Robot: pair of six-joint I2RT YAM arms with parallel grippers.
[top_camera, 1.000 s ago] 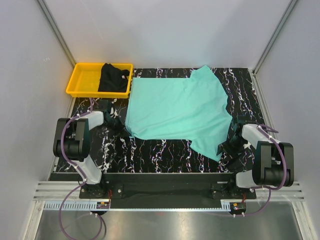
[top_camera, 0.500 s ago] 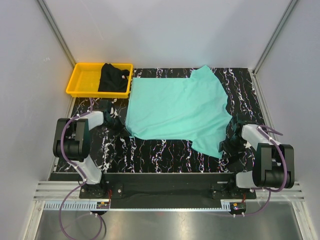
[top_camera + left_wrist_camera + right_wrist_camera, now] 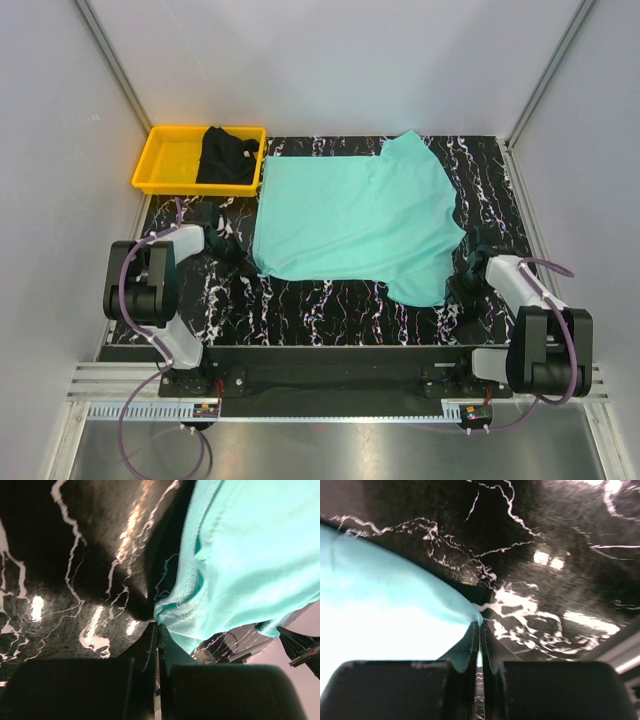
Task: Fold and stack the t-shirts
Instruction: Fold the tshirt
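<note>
The turquoise-teal t-shirt (image 3: 350,215) lies spread out on the black marbled table (image 3: 320,305). My left gripper (image 3: 250,262) is at its near left corner. In the left wrist view its jaws (image 3: 158,626) are shut on the shirt's hem (image 3: 240,555). My right gripper (image 3: 452,288) is at the shirt's near right corner. In the right wrist view it (image 3: 481,625) is shut on the teal cloth's edge (image 3: 380,595). The black t-shirt (image 3: 226,155) lies bunched in the yellow tray (image 3: 165,160) at the back left.
The yellow tray stands at the table's back left corner. Grey walls and metal frame posts (image 3: 540,75) close in the table on three sides. Bare marbled table shows in front of the shirt and to the right of it (image 3: 495,180).
My right arm has swung outward and the teal shirt's near right corner has drawn back a little with it. The left gripper has shifted slightly, still on the near left corner.
</note>
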